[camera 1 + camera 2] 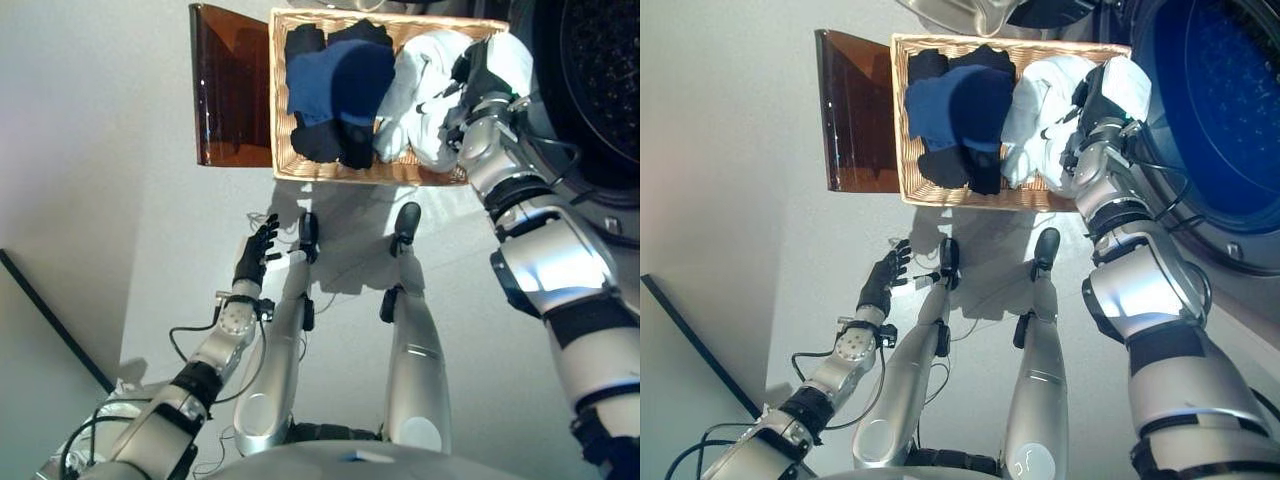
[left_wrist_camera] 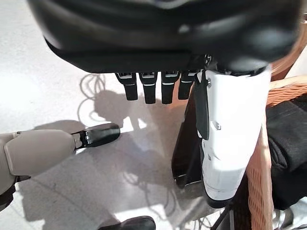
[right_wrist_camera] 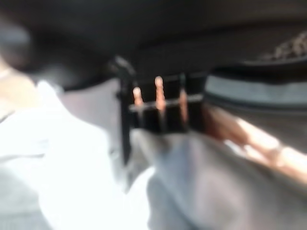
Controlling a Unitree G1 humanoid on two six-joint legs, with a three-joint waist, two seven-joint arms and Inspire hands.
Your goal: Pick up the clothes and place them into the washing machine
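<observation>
Right hand (image 1: 1095,105) was seen down at the basket's (image 1: 902,120) end nearest the washing machine (image 1: 1210,120), set against the white garment (image 1: 1040,100); whether its fingers were closed on the cloth could not be told, the wrist view being blurred. That garment lay directly under this hand, bundled along the basket's short side, so the right arm was judged much the nearer. Left hand (image 1: 256,255) was held well short of the basket, over the floor, fingers straight and holding nothing. Beside the white garment, the basket also held a blue garment (image 1: 960,105) over dark clothes (image 1: 960,170). The drum, just beyond the basket, showed no clothes.
</observation>
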